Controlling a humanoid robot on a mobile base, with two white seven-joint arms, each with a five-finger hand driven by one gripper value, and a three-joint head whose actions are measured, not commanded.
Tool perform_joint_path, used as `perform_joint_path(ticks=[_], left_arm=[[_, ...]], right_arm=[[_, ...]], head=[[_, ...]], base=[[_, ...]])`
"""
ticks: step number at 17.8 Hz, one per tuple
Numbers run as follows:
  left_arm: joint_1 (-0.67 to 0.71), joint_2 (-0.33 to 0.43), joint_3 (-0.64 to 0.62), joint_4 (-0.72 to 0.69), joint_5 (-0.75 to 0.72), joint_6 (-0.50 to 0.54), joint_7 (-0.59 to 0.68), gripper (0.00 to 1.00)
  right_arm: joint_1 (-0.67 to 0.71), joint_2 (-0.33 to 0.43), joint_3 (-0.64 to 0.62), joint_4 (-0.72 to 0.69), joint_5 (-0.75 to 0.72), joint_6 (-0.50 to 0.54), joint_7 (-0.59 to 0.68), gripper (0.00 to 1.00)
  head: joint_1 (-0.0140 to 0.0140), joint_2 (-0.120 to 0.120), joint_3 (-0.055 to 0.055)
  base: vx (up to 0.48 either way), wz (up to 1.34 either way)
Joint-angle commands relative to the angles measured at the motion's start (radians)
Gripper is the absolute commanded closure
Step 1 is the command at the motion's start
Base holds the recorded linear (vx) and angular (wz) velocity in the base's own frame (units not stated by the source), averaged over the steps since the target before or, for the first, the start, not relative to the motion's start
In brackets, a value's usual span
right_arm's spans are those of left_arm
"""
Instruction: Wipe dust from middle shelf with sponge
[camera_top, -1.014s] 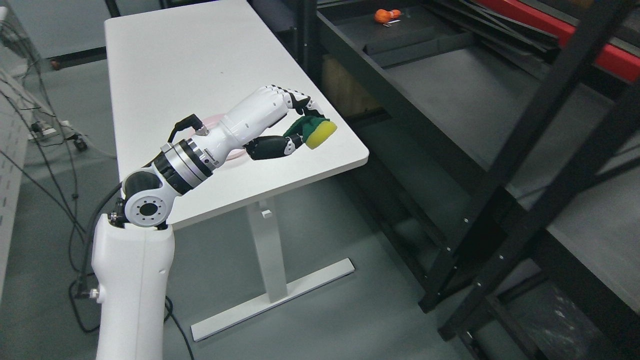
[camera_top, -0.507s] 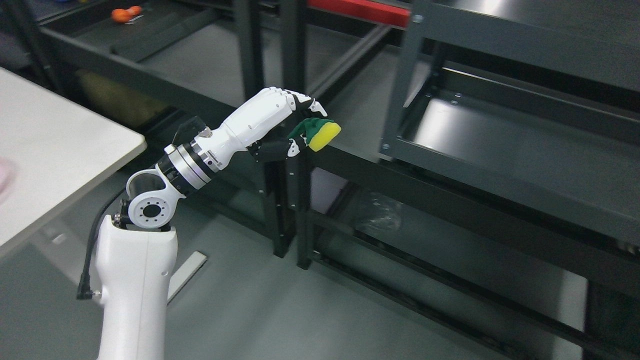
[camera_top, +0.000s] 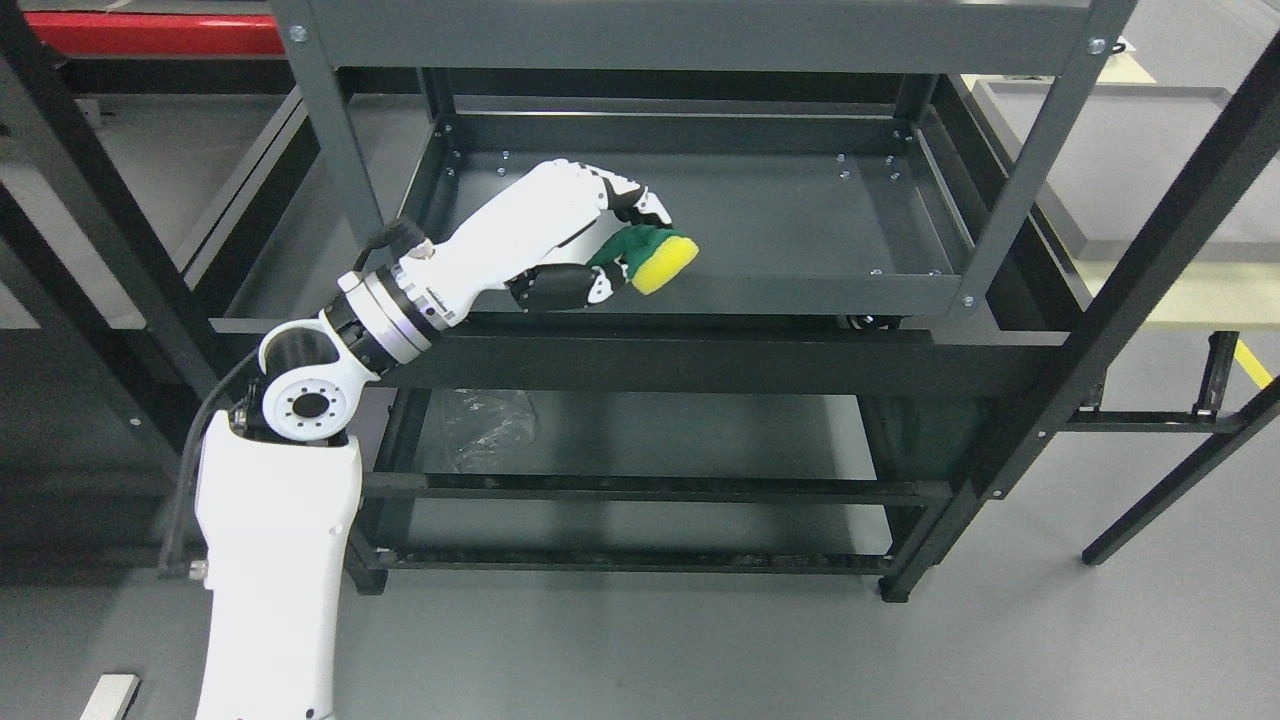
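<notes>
Head view shows the left robot hand (camera_top: 612, 262) clenched around the sponge (camera_top: 655, 259), green pad tucked into the fingers (camera_top: 625, 200), yellow face pointing out to its right and slightly down. The middle shelf (camera_top: 780, 215) lies beyond and below the robot hand, its long axis running left to right across the frame, so the coming wipe looks like a lowering onto the tray, then a sweep rightward. The sponge seems to hover over the near front rim (camera_top: 800, 292); contact cannot be told. No right arm shows
</notes>
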Motion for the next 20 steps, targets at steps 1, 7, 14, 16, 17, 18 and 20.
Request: perform_joint_path(ticks=[1,7,14,16,17,18,20], left_arm=[[-0.266,0.017,-0.212,0.012,-0.031,-0.002,-0.014,1.00],[-0.530,0.017,-0.571,0.098,-0.041,0.004,0.012,1.00],[-0.599,0.017,-0.650,0.259,-0.227,0.025,0.103,1.00],[-0.604,0.017,-0.593,0.291,-0.287,0.024,0.117,1.00],[-0.604,0.017,-0.570,0.300,-0.300,0.019,0.117,1.00],[-0.599,0.017,-0.547,0.314,-0.311,0.016,0.117,1.00],[-0.592,0.017,-0.510,0.327,-0.325,0.015,0.117,1.00]], right_arm=[[0.001,-0.017,0.000,-0.017,0.000,0.072,0.002,0.00],[0.001,-0.017,0.000,-0.017,0.000,0.074,0.002,0.00],[0.001,-0.017,0.000,-0.017,0.000,0.072,0.002,0.00],[0.001,-0.017,0.000,-0.017,0.000,0.072,0.002,0.00],[0.001,-0.017,0.000,-0.017,0.000,0.072,0.002,0.00],[0.001,-0.017,0.000,-0.017,0.000,0.072,0.002,0.00],[0.001,-0.017,0.000,-0.017,0.000,0.074,0.002,0.00]], head=[[0.0000,0.000,0.000],[0.0000,0.000,0.000],[0.0000,0.000,0.000],[0.0000,0.000,0.000],[0.0000,0.000,0.000],[0.0000,0.000,0.000],[0.0000,0.000,0.000]], base=[[0.049,-0.21],[0.041,0.05],[0.012,-0.01],[0.000,0.00],[0.000,0.00],[0.000,0.00],[0.000,0.00]])
